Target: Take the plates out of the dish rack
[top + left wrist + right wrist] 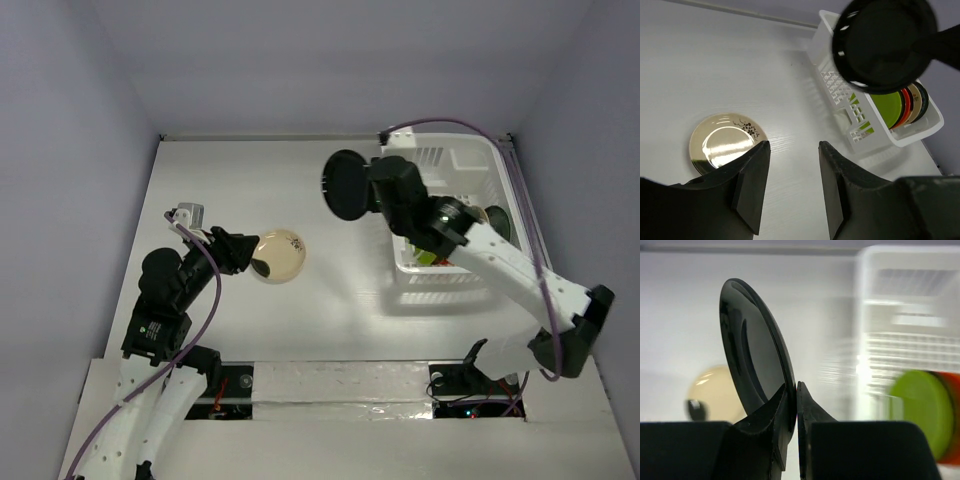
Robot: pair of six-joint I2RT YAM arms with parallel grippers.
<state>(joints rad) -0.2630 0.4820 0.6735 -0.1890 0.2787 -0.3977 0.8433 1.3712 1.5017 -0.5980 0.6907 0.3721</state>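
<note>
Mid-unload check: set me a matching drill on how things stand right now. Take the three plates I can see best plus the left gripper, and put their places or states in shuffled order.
Column one
1. cream plate
2. black plate
3. green plate
4. left gripper

Column two
A. standing on edge in the dish rack
B. open with nothing between its fingers
C. lying flat on the table
D. pinched at its rim by the right gripper, outside the rack

Pairs: 1-C, 2-D, 3-A, 4-B
</note>
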